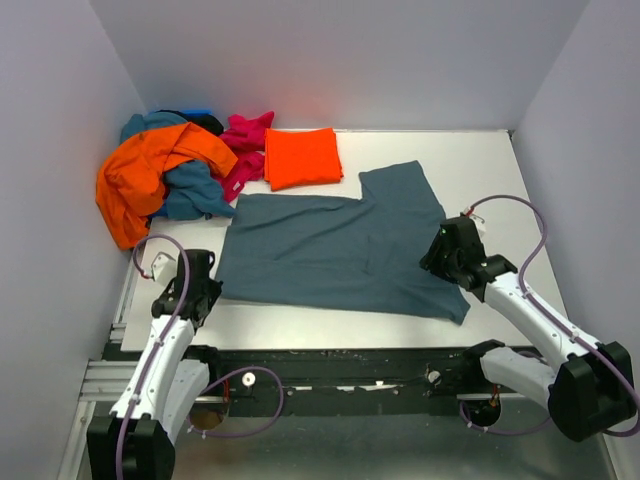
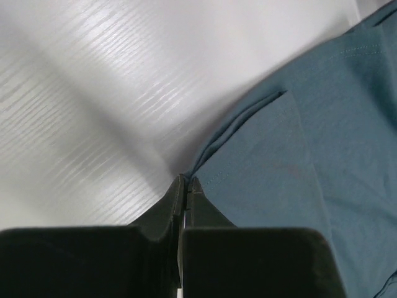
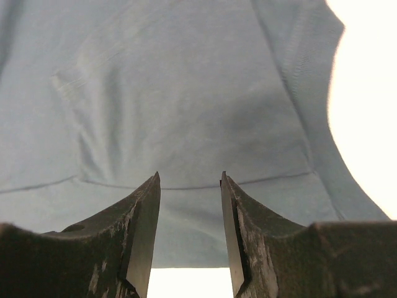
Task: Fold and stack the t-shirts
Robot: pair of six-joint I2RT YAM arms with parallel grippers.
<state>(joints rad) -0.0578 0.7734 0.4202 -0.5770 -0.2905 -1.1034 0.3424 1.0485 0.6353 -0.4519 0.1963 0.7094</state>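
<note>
Black left gripper point(image 2: 185, 185) is clamped fully closed on the near-left hem corner of the slate blue-grey t-shirt point(image 1: 330, 245), just about to release it. Right gripper point(image 3: 189, 186) stands half-open above the shirt's opposite side, gripping nothing. Shirt lies spread flat on the table point(image 1: 480, 160); behind it sit the folded orange-red t-shirt point(image 1: 300, 157), evidently the stack's base, and an unfolded heap point(image 1: 160, 175).
</note>
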